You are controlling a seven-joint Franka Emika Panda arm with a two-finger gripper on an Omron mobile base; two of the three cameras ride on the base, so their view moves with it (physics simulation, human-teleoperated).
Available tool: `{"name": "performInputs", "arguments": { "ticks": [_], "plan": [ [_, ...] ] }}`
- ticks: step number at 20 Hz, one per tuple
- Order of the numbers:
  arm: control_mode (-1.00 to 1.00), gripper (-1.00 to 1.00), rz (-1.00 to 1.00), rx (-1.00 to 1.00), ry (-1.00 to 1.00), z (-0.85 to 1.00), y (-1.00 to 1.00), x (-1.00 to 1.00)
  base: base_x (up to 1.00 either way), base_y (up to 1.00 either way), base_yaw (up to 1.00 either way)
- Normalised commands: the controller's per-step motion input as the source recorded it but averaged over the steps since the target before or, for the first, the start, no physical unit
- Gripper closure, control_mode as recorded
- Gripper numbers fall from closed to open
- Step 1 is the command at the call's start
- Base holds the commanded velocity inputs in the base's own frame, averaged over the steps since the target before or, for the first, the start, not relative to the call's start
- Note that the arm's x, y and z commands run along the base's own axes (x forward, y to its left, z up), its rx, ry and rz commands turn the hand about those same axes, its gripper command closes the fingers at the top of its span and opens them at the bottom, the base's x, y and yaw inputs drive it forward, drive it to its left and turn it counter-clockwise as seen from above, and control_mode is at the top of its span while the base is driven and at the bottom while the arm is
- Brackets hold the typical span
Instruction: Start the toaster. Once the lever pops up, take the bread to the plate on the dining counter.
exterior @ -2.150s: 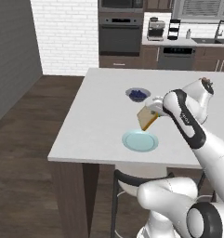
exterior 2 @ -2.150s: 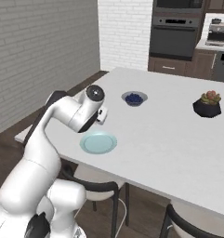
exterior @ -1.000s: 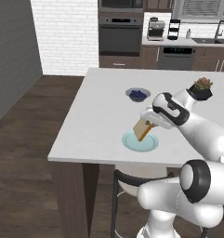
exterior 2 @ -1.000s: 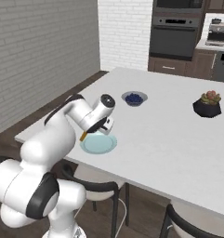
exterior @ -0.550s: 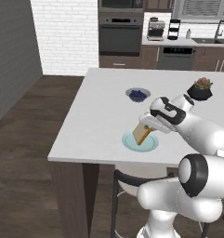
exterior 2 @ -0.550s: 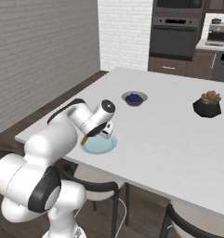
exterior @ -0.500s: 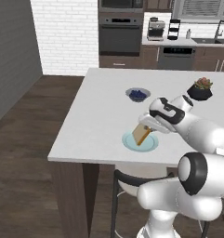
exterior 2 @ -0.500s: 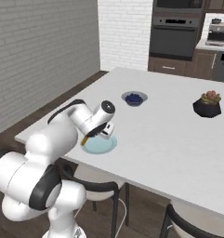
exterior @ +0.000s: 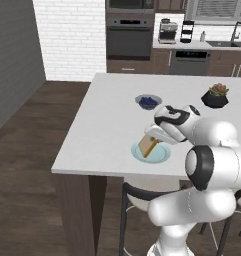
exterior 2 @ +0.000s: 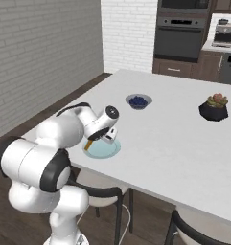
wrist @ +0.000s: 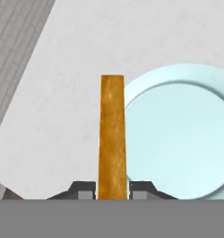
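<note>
Reaching low over the plate (exterior: 163, 156), the bent arm's gripper (exterior: 153, 141) pinches the tilted bread (exterior: 147, 146) edgewise.

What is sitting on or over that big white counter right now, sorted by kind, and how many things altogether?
Plates: 1, the pale blue-green plate
Bread slices: 1, the bread, held in the claw above the plate's edge
Bowls: 1, the grey bowl with dark blue contents
Potted plants: 1, the plant in a black pot
Total: 4
</note>
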Motion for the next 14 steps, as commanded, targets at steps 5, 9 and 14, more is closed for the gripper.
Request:
{"name": "performInputs", "arguments": {
  "ticks": [5,9,14],
  "plan": [
    [-1.00,1.00,0.07,0.00,0.00,-0.24,0.00,0.11,0.00,0.00,0.00],
    [-1.00,1.00,0.06,0.00,0.00,-0.17,-0.07,0.20,0.00,0.00,0.00],
    [-1.00,1.00,0.06,0.00,0.00,-0.01,-0.18,0.25,0.00,0.00,0.00]
  ]
}}
